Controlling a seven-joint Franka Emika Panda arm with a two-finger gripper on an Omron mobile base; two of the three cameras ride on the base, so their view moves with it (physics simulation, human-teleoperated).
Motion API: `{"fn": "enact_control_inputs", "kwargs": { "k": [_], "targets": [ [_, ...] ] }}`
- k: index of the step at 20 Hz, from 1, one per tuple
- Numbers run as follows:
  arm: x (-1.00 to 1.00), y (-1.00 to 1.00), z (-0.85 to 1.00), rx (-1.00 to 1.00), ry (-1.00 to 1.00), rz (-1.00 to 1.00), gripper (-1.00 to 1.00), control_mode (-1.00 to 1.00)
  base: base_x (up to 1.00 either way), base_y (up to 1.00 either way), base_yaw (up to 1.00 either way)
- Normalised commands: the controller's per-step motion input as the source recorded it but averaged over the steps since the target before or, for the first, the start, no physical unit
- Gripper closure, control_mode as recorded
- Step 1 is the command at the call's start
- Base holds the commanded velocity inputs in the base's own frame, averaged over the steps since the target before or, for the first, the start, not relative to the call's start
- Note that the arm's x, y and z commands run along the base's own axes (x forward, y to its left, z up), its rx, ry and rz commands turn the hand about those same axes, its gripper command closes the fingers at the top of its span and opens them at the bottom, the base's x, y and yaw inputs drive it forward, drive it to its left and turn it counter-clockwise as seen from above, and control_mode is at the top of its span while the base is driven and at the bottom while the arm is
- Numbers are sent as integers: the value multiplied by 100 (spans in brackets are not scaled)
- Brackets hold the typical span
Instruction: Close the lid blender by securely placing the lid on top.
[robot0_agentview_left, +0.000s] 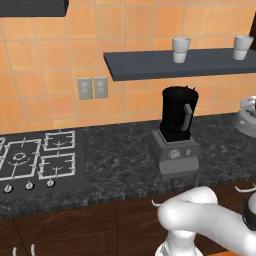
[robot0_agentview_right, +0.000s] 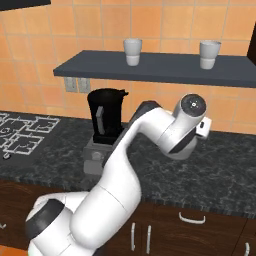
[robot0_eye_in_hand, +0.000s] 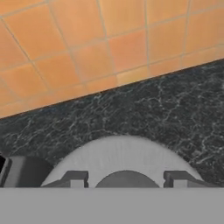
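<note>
Overhead, orange tiled wall (robot0_agentview_left: 45, 55) behind dark speckled counter (robot0_agentview_left: 120, 150)

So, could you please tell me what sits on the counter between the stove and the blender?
Nothing: in the left base view, bare dark counter runs from the stove to the blender.

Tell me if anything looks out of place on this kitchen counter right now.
The blender stands upright on the counter with its black jar open at the top. Its lid is off, held in my gripper above the counter. I see nothing spilled or damaged.
</note>
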Motion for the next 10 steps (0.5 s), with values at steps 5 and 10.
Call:
{"fn": "enact_control_inputs", "kwargs": {
  "k": [5, 10],
  "targets": [
    [-11, 74, 100, 0, -13, 9, 100, -100, 0, 0, 0],
    [-11, 73, 100, 0, -11, 11, 100, -100, 0, 0, 0]
  ]
}}
